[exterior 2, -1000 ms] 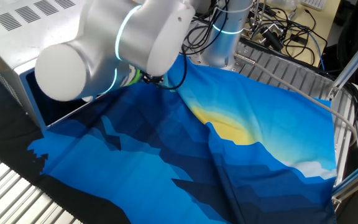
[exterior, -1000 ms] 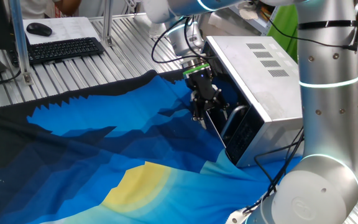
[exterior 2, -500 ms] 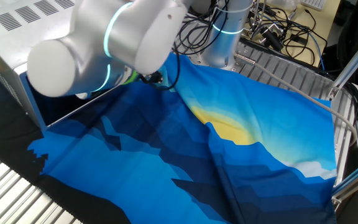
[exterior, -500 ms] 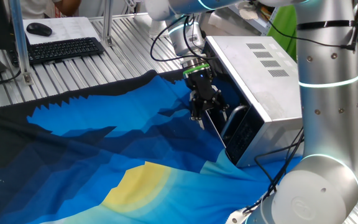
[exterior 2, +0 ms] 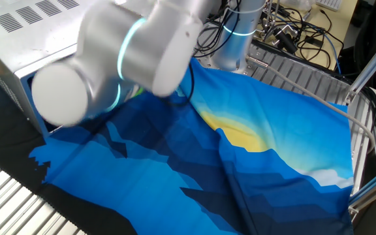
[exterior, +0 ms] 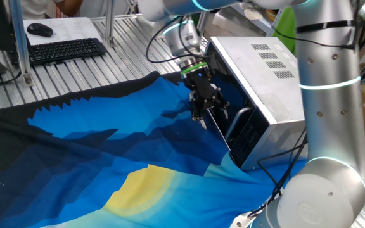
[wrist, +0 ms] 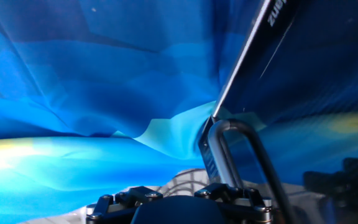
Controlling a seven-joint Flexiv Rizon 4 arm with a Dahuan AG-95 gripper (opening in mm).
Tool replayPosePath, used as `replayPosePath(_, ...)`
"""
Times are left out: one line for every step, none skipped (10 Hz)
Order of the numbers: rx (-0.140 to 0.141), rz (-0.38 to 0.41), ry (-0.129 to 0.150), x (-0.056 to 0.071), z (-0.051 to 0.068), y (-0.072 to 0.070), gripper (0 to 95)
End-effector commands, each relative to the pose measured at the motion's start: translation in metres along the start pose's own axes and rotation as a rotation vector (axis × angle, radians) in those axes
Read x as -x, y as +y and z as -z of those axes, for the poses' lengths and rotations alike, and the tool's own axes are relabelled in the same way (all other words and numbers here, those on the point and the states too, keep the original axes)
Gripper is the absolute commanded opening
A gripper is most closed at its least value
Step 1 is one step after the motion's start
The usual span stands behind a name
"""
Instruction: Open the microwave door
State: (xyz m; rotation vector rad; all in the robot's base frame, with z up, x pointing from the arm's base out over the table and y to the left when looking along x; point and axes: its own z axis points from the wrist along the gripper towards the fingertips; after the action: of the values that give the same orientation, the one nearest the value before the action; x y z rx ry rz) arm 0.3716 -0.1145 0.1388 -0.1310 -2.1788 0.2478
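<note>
The microwave (exterior: 268,69) is a silver-grey box with vent slots on top, at the right of the table. It also shows at the top left of the other fixed view (exterior 2: 18,26). The microwave door (exterior: 233,95) faces left, with its curved silver handle (exterior: 236,123) at the near end. My gripper (exterior: 211,116) hangs just in front of the door, left of the handle, fingers spread and holding nothing. In the hand view the door (wrist: 303,68) and the handle (wrist: 241,146) lie right of centre; my fingertips are out of view there. In the other fixed view the arm (exterior 2: 109,59) hides the gripper.
A blue and yellow cloth (exterior: 106,145) covers the table up to the microwave's foot. A keyboard (exterior: 62,49) and mouse (exterior: 40,29) lie at the back left. The arm's large column (exterior: 328,126) stands at the right. Cables (exterior 2: 292,32) and a metal pole (exterior 2: 371,65) show in the other fixed view.
My gripper has shifted a little to the left and up, away from the handle. The arm's elbow has swung in the other fixed view. The door looks unmoved.
</note>
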Motion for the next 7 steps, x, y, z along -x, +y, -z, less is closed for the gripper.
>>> replayPosePath(-0.022, 0.012, -0.01, -0.001, -0.001, -0.002, 76.0)
replayPosePath(-0.023, 0.003, -0.008, -0.002, 0.002, -0.003, 76.0)
replayPosePath(-0.024, 0.002, -0.009, -0.003, 0.003, -0.006, 76.0)
replayPosePath(-0.022, 0.01, -0.008, -0.004, 0.003, -0.011, 76.0)
replayPosePath(-0.022, 0.016, -0.007, -0.003, 0.003, -0.012, 76.0)
replayPosePath(-0.024, 0.014, -0.008, -0.002, 0.003, -0.013, 76.0)
replayPosePath(-0.028, 0.011, -0.002, -0.001, 0.003, -0.014, 76.0)
